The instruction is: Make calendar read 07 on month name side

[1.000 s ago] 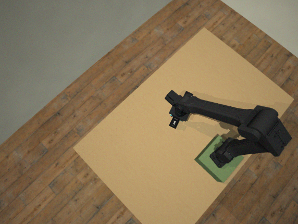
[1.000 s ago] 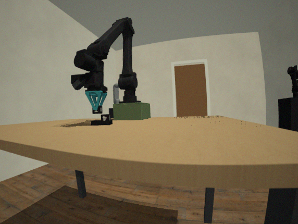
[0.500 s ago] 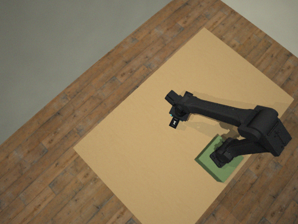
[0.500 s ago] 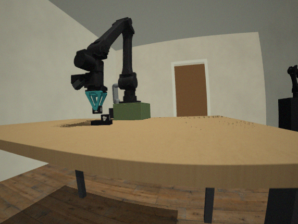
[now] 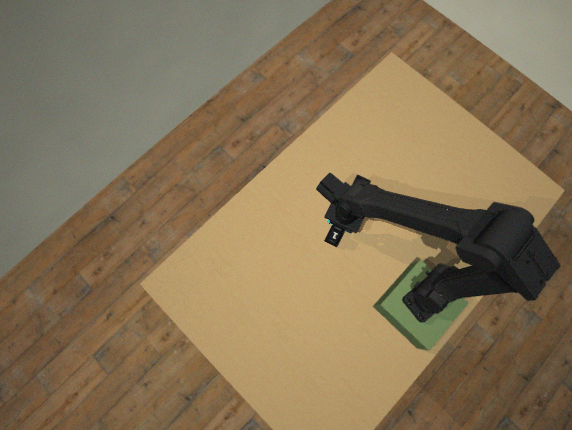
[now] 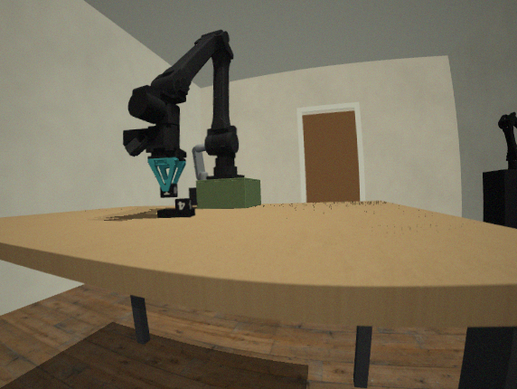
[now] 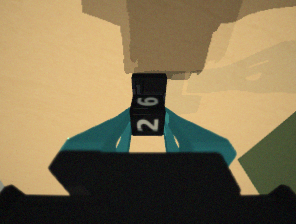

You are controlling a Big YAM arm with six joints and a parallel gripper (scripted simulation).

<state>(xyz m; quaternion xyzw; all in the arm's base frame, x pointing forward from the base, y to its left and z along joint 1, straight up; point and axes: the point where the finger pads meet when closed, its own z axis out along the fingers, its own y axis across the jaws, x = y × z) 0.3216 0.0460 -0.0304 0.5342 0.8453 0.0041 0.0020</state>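
Wrist cam shows your fingers clamped on a black cube, its 2 and 6 visible

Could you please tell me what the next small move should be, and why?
I'd probably lower the claw slightly, keeping it closed: it grips a black cube with white digits, which seems to hang above the low black tray, beside the black cube showing a white 4. Exact alignment is unclear.
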